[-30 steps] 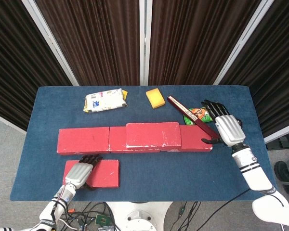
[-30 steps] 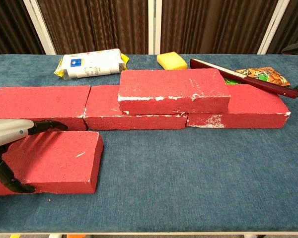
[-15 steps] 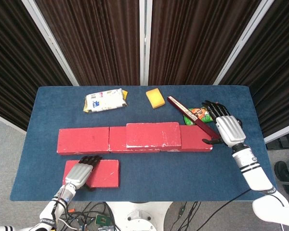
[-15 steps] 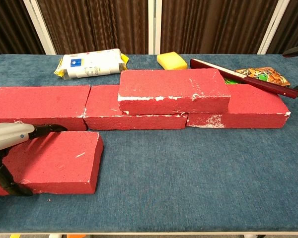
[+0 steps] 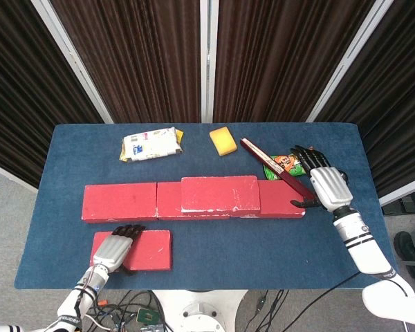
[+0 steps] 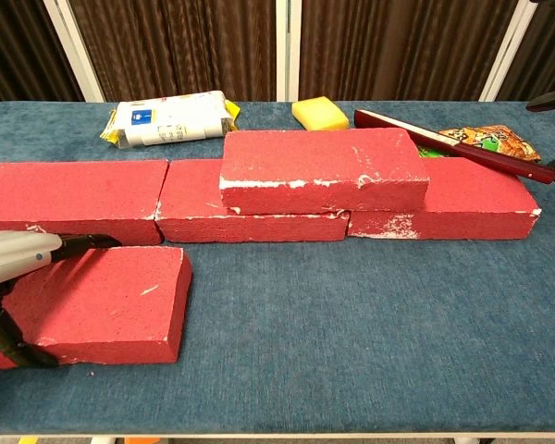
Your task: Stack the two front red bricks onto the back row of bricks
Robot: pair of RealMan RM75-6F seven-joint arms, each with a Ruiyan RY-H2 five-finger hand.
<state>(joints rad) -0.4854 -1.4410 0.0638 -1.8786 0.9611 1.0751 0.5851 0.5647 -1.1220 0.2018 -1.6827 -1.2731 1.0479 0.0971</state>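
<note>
Head view: the back row of bricks (image 5: 152, 200) runs across the middle of the table (image 5: 62, 149), and one stacked brick (image 5: 220, 193) already sits on it, bridging a joint at about centre. The remaining front brick (image 5: 144, 249) lies at seven o'clock, flat on the cloth. The left hand (image 5: 115, 247) is draped over its left part, fingers reaching across the top toward twelve o'clock, apparently wrapping it for a lift. The right hand (image 5: 319, 181) waits at three o'clock, fingers spread and empty, beside a red-handled blade (image 5: 275, 169) and a snack packet (image 5: 288, 163).

Chest view: the left hand (image 6: 14, 277) straddles the front brick (image 6: 111, 301), dark fingers over the far edge and down the near face; whether it truly clamps is hard to tell. A sponge (image 6: 320, 113) and a wipes pack (image 6: 166, 118) lie at twelve o'clock, out of the way.
</note>
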